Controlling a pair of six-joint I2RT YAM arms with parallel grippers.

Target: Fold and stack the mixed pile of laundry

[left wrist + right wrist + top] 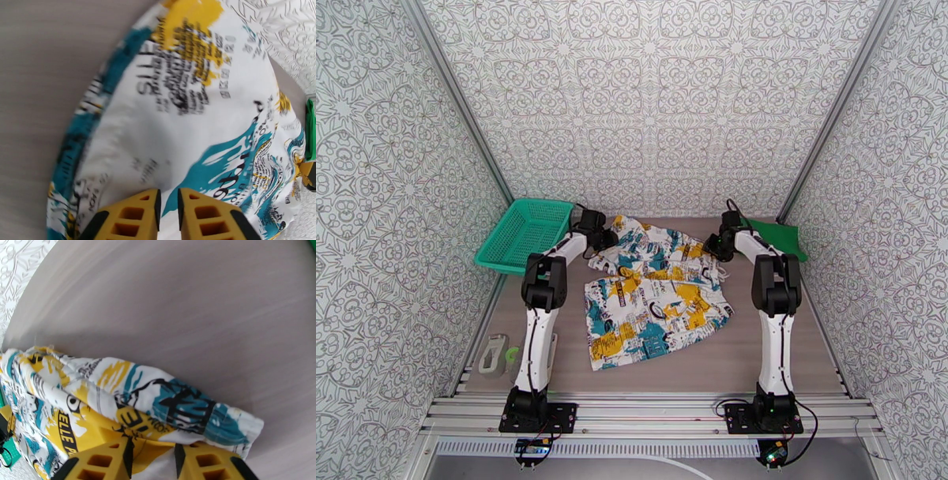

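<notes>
Printed white garment (656,304) lies spread on the table (758,355) right of the mesh basket (499,263); left end effector (168,193) and right end effector (152,443) each pinch a far corner, probably to fold it over. Green shirt (778,235) lies farther right.

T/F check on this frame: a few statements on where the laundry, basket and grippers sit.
1. The printed garment lies on the table between the two arms. True.
2. The green shirt is in the basket. False: it lies at the table's far right, and the basket stands at the far left.
3. The left gripper and right gripper are both at the printed garment's far edge. True.
4. The printed garment is stacked on the green shirt. False: it lies spread out to the shirt's left, not on it.
</notes>
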